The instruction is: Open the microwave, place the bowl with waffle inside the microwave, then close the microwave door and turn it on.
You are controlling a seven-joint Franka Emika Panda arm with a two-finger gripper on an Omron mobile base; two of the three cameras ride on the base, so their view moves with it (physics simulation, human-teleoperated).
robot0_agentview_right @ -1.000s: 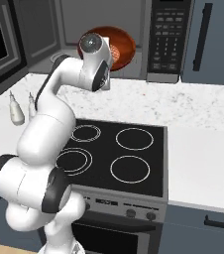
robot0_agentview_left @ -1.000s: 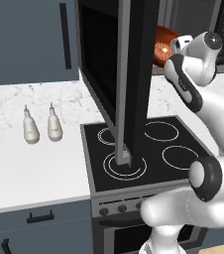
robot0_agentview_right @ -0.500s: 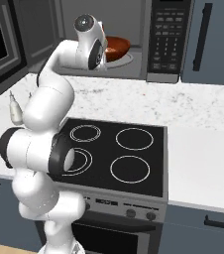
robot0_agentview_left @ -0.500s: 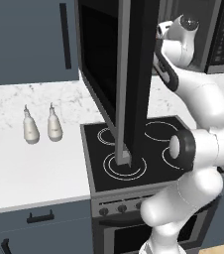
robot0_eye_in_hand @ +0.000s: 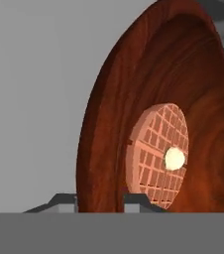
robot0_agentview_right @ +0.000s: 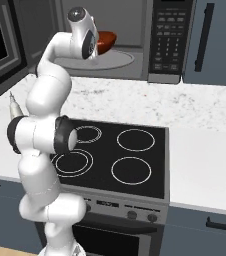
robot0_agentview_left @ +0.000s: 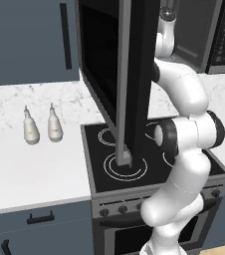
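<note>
Two white bottles [robot0_agentview_left: 41, 126] stand on the marble counter [robot0_agentview_left: 30, 169].

place: kitchen | signs: stovetop [robot0_agentview_right: 116, 156], marble counter [robot0_agentview_right: 195, 115], microwave [robot0_agentview_right: 167, 40]

In the right base view the arm [robot0_agentview_right: 82, 35] covered most of the bowl [robot0_agentview_right: 106, 39], and the pincer itself was hidden behind the hand. In the left base view the open door [robot0_agentview_left: 127, 74] blocked the cavity, and the microwave [robot0_agentview_left: 219, 35] ran off the top edge. In the hand view the bowl's rim was cut by the frame.
</note>
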